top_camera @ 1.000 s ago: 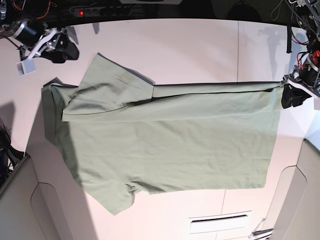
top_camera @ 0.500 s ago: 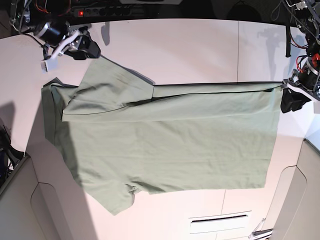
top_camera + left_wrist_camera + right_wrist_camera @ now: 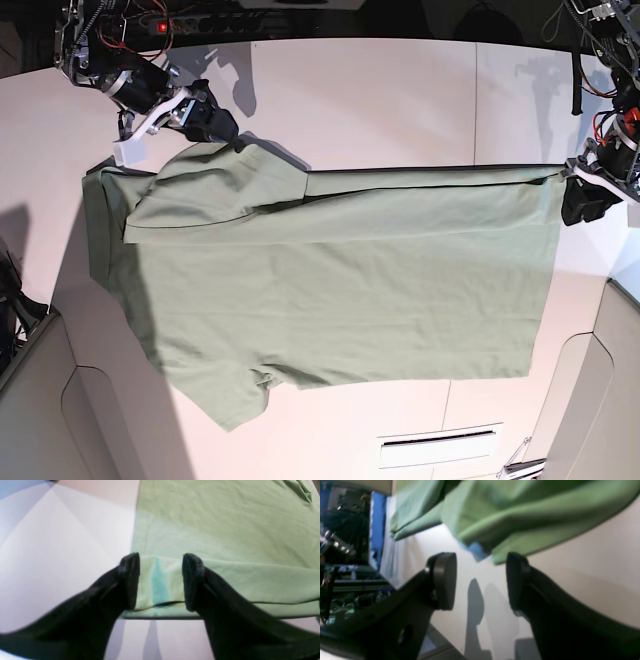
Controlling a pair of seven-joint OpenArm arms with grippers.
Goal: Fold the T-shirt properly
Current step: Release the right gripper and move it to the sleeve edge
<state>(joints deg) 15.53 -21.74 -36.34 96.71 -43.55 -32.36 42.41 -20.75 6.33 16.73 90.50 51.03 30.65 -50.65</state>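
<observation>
Shirt half-folded, both arms at its edges

T-shirt (image 3: pixel 330 280) lies flat on the white table (image 3: pixel 400 90), one long side already turned over, likely the first fold. Left gripper (image 3: pixel 160 582) straddles the folded hem corner, fingers apart, nothing pinched. Right gripper (image 3: pixel 481 580) hovers by the sleeve edge, fingers wide. Cloth looks soft, matte, faintly creased.

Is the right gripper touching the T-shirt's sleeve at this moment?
Apart. In the right wrist view the right gripper stands open with bare table between its fingertips, and the T-shirt sleeve corner lies just beyond them.
</observation>
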